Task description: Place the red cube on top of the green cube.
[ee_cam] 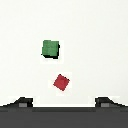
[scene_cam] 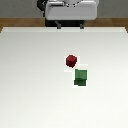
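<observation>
A plain white table (scene_cam: pixel 30 90) fills the scene, with a strip of wooden floor beyond its far edge. Near the table's middle sits the red cube (scene_cam: pixel 71 61), turned slightly askew, and just beside it, nearer the front edge, the green cube (scene_cam: pixel 80 77); they look apart, not touching. The gripper (ee_cam: pixel 64 102) hangs above, nothing between its widely spread fingertips (ee_cam: pixel 22 102), apparently released. The grasp has not begun: next it should descend over the red cube, matching its rotation.
</observation>
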Robot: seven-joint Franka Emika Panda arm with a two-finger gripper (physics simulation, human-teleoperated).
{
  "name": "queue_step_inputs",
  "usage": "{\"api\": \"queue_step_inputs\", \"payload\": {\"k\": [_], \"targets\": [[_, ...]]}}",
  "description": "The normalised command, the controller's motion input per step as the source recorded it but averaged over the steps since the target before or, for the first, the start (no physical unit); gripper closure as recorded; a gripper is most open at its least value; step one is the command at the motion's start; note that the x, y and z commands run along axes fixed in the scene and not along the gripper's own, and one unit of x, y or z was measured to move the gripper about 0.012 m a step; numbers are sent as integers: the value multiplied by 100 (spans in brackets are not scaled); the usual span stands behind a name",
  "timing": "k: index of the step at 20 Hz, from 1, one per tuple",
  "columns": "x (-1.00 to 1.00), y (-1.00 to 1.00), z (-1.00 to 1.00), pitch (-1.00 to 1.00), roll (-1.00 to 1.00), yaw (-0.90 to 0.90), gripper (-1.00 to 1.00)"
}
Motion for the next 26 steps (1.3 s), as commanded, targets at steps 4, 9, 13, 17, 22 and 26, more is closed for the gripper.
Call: {"api": "queue_step_inputs", "payload": {"k": [4, 9, 13, 17, 22, 26], "targets": [[0, 0, -25, 0, 0, 0, -100], [0, 0, -40, 0, 0, 0, -100], [0, 0, -100, 0, 0, 0, -100], [0, 0, -100, 0, 0, 0, -100], [0, 20, -40, 0, 0, 0, -100], [25, 0, 0, 0, 0, 0, -100]]}}
